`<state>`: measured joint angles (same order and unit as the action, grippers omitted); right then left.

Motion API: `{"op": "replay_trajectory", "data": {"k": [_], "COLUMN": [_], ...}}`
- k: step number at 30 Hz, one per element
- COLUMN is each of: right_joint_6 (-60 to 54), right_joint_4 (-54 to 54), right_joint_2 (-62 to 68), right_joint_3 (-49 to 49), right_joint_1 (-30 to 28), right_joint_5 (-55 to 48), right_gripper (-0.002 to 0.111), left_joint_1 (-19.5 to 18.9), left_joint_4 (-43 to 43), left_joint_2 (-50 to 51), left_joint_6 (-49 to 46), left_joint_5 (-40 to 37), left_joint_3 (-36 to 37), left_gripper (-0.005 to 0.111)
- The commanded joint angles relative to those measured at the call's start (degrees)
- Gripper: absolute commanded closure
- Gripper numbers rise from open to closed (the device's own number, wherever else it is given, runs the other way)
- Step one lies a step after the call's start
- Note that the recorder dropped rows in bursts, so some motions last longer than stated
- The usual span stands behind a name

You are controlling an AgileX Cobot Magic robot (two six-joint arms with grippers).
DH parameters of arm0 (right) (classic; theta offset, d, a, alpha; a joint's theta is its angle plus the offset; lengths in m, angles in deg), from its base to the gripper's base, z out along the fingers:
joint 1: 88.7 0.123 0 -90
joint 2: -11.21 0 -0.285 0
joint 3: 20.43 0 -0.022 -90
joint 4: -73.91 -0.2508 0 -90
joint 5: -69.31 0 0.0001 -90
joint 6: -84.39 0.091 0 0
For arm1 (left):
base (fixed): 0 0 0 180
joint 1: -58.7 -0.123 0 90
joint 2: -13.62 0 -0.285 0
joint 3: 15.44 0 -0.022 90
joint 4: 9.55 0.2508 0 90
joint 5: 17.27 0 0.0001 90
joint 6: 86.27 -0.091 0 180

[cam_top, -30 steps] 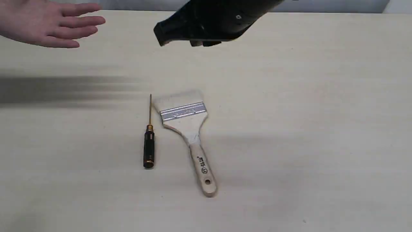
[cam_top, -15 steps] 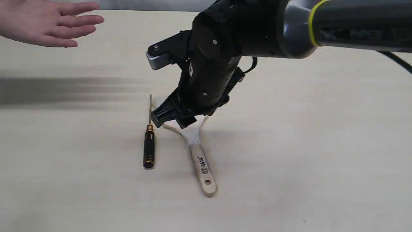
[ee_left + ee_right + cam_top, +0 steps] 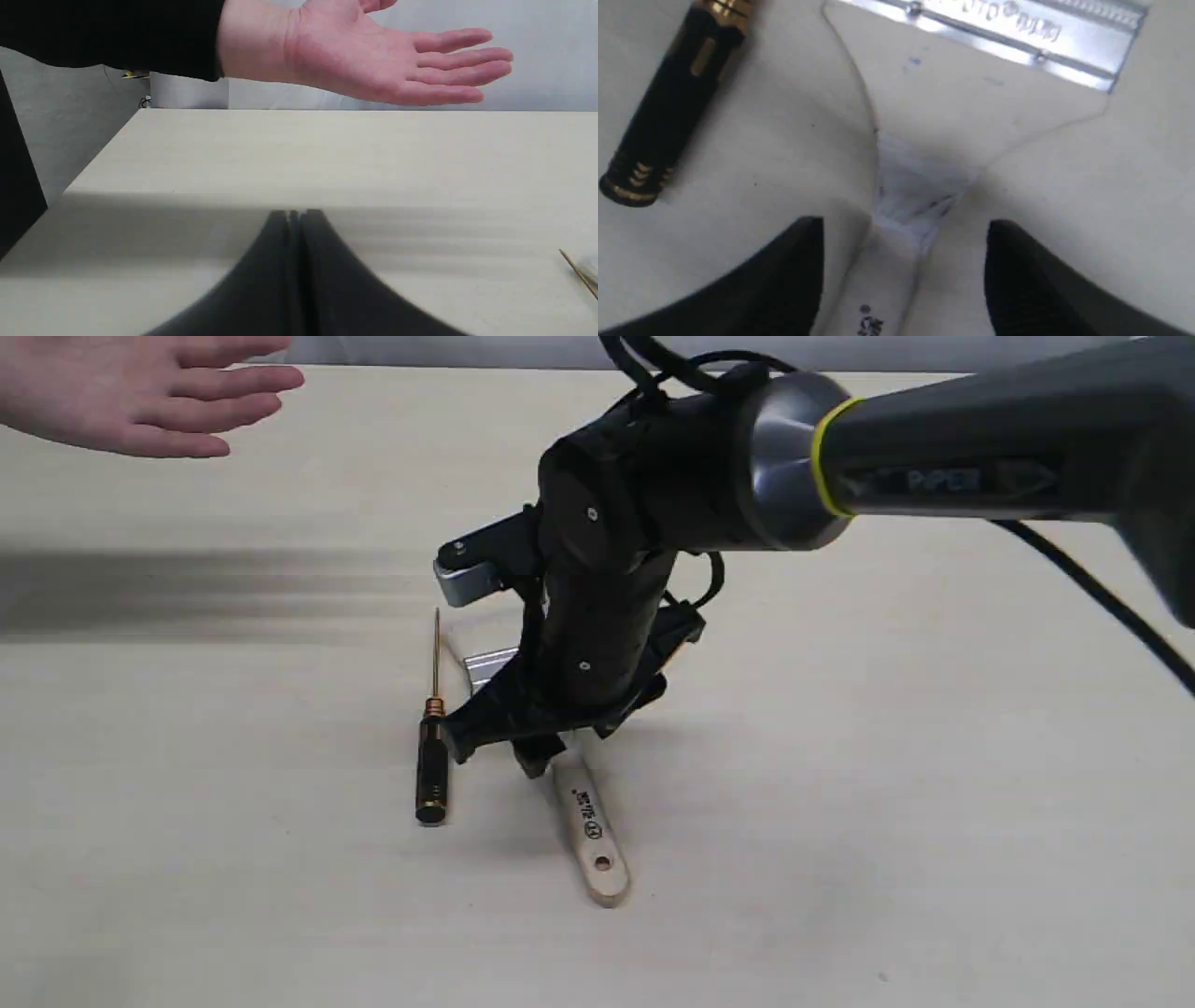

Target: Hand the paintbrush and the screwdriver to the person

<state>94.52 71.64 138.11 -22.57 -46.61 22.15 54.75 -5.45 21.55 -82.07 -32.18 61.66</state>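
Person's hand (image 3: 140,397) far left, cut off by edge. Screwdriver (image 3: 431,765) flat on table (image 3: 934,803). My right gripper (image 3: 903,275) spread around paintbrush (image 3: 588,831) neck (stamp too blurry). My arm says "PiPER". My left gripper (image 3: 294,242) pressed together, empty.

The paintbrush (image 3: 588,826) has a matt pale wooden handle and shiny ribbed metal ferrule; the screwdriver (image 3: 431,775) handle looks glossy black.

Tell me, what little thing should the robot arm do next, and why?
Probably close the right gripper on the paintbrush. Its open fingers already sit on either side of the narrow neck of the handle, low over the table, so squeezing should grab it.
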Motion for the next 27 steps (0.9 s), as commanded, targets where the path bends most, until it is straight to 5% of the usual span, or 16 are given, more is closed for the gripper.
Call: {"op": "replay_trajectory", "data": {"k": [1, 12, 19, 27], "right_joint_6": [-0.32, -0.03, 0.18, 0.42], "right_joint_4": [-1.98, -2.79, 0.13, 1.81], "right_joint_2": [2.1, 3.27, 3.27, 3.1], "right_joint_3": [0.13, 0.13, 0.13, 0.13], "right_joint_1": [0.06, 0.06, 0.06, 0.06], "right_joint_5": [0.74, 6.82, 7.8, 8.67], "right_gripper": [0.054, 0.055, 0.103, 0.104], "left_joint_1": [0.32, 0.32, 0.32, 0.32], "left_joint_4": [-0.13, -0.24, -0.24, -0.24], "left_joint_2": [-0.14, -0.14, -0.14, -0.14], "left_joint_6": [0.12, 0.12, 0.12, 0.12], "left_joint_5": [0.62, 0.56, 0.56, 0.56], "left_joint_3": [0.12, 0.12, 0.12, 0.12], "left_gripper": [0.107, 0.107, 0.107, 0.107]}}
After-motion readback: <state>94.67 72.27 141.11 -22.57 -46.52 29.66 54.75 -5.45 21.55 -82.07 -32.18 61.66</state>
